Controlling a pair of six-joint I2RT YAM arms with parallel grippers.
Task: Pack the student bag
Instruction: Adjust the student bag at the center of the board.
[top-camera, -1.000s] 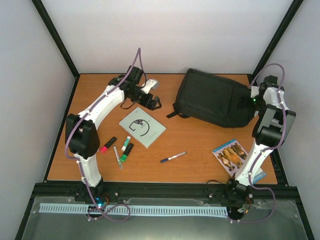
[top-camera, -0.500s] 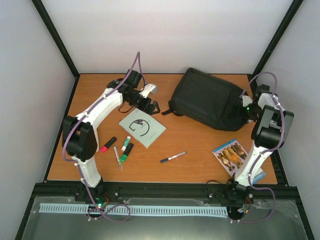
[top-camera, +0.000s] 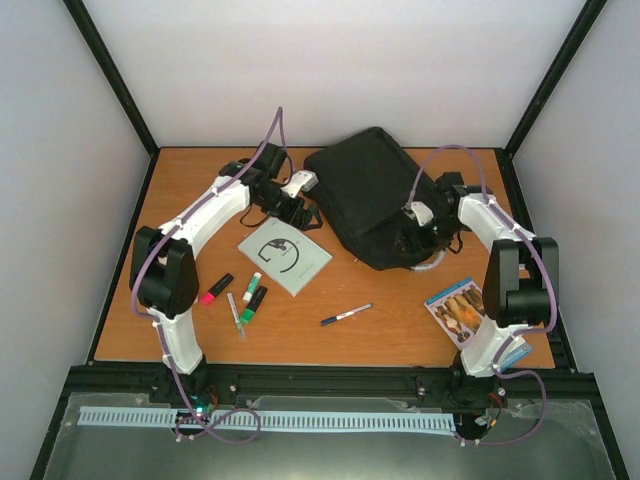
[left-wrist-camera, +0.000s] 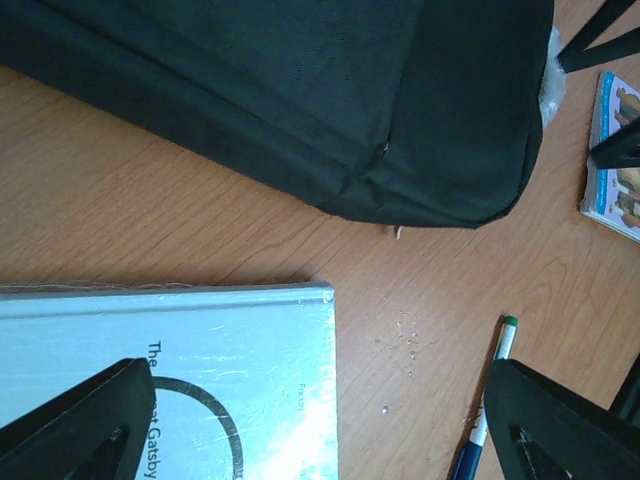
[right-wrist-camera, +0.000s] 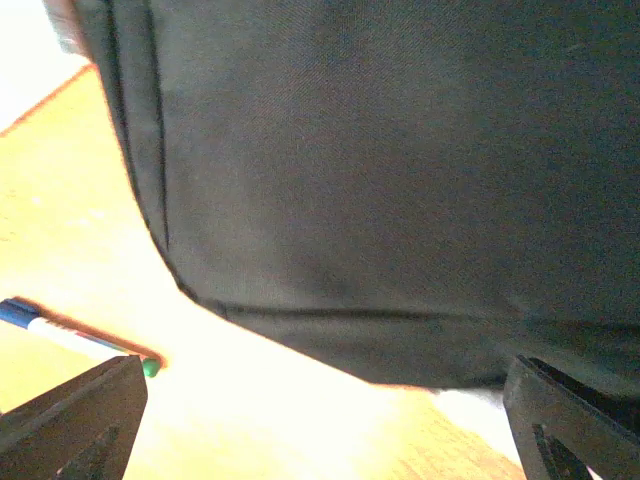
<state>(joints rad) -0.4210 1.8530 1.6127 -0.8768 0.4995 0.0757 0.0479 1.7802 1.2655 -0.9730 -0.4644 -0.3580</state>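
The student bag (top-camera: 368, 190) is seen lying flat on the far part of the table (top-camera: 400, 335), about in the middle from side to side. It is much bigger than all the other things. The left claw (top-camera: 303, 212) is held just beside the bag's left side, over the far corner of a pale book (top-camera: 284, 256). Its two black fingers (left-wrist-camera: 80, 425) are spread wide apart, and nothing is held between them. In the left wrist view the book, bare wood and a pen are seen under the gap. The right claw (top-camera: 413, 242) is set at the bag's near right corner. Its fingers (right-wrist-camera: 70, 425) are spread wide too, and nothing is seen pinched between them. In the right wrist view a little over half the picture is filled by the black cloth, very close to the claw, but whether it is touched cannot be told. A blue and white pen (top-camera: 346, 315) is laid on the wood nearer the front, between the book and a picture booklet (top-camera: 462, 308). To the left of the book, a pink marker (top-camera: 215, 288), a white marker (top-camera: 251, 287), a green marker (top-camera: 254, 303) and a thin pen (top-camera: 235, 315) are laid close together.
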